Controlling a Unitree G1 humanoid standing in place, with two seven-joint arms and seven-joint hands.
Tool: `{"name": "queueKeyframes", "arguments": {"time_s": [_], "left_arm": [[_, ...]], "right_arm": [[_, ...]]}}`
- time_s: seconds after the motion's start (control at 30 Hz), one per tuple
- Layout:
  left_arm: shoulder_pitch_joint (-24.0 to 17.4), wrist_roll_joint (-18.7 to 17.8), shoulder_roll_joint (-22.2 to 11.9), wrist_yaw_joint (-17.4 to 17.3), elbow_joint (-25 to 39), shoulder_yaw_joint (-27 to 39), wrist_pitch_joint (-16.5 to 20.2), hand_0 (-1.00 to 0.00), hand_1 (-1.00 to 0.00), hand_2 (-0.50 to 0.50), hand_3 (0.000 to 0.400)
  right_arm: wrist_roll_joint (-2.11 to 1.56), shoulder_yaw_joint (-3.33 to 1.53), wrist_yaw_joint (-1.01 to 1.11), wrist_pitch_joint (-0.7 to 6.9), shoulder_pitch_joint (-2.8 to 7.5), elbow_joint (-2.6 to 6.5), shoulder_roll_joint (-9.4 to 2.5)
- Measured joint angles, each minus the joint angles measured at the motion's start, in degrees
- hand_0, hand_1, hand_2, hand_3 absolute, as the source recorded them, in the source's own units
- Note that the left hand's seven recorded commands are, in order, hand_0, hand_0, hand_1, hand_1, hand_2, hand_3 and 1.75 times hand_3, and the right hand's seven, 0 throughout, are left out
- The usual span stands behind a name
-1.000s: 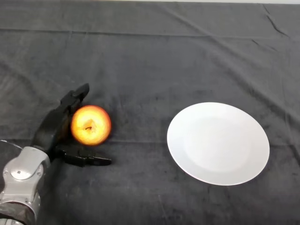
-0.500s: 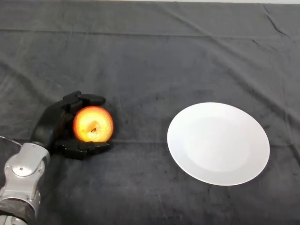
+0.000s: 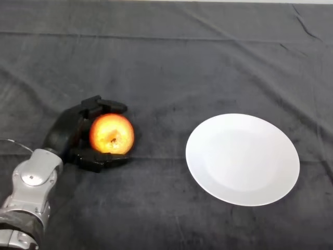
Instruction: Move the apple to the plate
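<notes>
Counted one apple (image 3: 112, 134), one white plate (image 3: 242, 159), one robot hand (image 3: 70, 134). Apple red and yellow, well to the left of the plate and apart from it, gripped in the robot hand: black fingers (image 3: 106, 105) curled over its far side, thumb (image 3: 99, 159) hooked under its near side. Left side of the apple in view, facing the palm; whether it rested on the cloth or sat just above could not be told. Silver-grey arm (image 3: 31, 187) cut off at the lower left edge, left of the plate. Plate bare, whole in view. Tabletop (image 3: 182, 67) covered by a dark, creased cloth, its far edge just visible beyond the plate; nothing of the room otherwise seen.
</notes>
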State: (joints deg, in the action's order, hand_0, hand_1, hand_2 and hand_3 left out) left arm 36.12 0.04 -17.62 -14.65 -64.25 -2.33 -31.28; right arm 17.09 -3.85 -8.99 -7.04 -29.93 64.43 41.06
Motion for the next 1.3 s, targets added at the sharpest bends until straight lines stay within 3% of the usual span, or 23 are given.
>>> {"name": "queueKeyframes", "arguments": {"time_s": [0.6, 1.3], "left_arm": [[8.4, 4.2, 5.6, 1.0, 0.9, -7.4, 0.1, -1.0, -1.0, 0.0, 0.4], [13.9, 9.3, 11.2, 1.3, 0.9, -20.2, -0.6, -1.0, -1.0, 0.0, 0.4]], "right_arm": [[-0.01, 0.16, 0.01, 0.02, 0.0, -0.24, 0.03], [-0.01, 0.2, 0.01, 0.01, -0.03, -0.48, 0.12]]}}
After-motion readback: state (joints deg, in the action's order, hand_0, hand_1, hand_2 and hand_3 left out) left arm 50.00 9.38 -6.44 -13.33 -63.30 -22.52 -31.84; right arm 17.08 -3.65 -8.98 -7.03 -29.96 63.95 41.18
